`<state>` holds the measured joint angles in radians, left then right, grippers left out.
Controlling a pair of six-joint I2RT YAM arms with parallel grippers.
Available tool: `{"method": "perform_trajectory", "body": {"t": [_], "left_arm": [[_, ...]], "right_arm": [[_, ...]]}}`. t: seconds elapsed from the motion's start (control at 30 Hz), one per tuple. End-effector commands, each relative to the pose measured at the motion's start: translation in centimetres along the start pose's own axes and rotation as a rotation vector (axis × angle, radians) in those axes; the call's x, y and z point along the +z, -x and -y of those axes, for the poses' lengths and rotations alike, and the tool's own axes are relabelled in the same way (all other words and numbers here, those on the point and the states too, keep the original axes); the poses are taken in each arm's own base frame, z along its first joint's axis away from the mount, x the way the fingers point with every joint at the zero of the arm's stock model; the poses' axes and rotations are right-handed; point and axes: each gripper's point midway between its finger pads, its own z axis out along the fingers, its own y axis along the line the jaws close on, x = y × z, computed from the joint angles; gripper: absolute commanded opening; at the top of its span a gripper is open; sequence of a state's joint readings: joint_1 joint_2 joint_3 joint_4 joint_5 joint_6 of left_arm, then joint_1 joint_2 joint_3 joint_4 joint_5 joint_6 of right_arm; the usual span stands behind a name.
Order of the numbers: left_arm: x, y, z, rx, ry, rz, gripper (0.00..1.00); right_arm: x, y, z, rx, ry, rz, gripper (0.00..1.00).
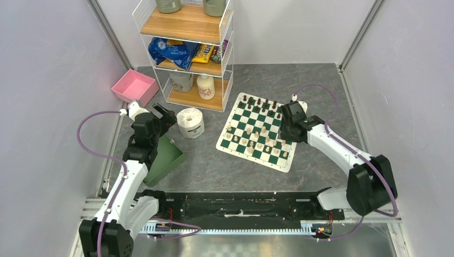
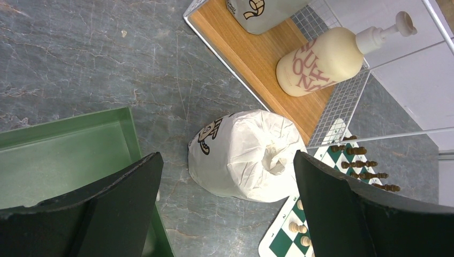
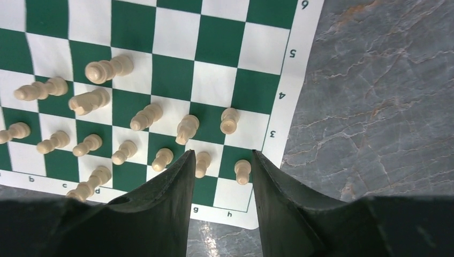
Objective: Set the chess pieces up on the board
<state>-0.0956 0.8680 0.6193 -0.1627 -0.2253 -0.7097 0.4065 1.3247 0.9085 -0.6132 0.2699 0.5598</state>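
Right end effector (image 3: 222,155), half-open and empty, hangs over the green-and-white checkered board's (image 3: 214,48) cream turned pawns (image 3: 242,171), likely setting them up; left end effector (image 2: 227,156) gapes empty.

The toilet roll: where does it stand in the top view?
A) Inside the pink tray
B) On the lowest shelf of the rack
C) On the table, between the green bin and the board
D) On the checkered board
C: the toilet roll stands on the grey table, with the green bin on one side of it and the board on the other.
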Motion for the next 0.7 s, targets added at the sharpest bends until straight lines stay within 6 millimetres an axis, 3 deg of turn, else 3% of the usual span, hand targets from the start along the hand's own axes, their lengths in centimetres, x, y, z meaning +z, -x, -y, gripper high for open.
{"method": "perform_trajectory", "body": {"t": [0.0, 0.37, 0.67], "left_arm": [[-0.3, 1.3, 0.7, -0.026, -0.021, 0.042, 1.0], [-0.2, 1.5, 0.6, -0.023, -0.017, 0.046, 1.0], [-0.2, 1.6, 0.8, -0.026, -0.02, 0.046, 1.0]], "right_arm": [[1.0, 0.3, -0.7, -0.021, -0.003, -0.034, 0.51], [3.6, -0.9, -0.3, -0.039, -0.046, -0.103, 0.49], [4.5, -0.4, -0.2, -0.032, -0.041, -0.1, 0.45]]}}
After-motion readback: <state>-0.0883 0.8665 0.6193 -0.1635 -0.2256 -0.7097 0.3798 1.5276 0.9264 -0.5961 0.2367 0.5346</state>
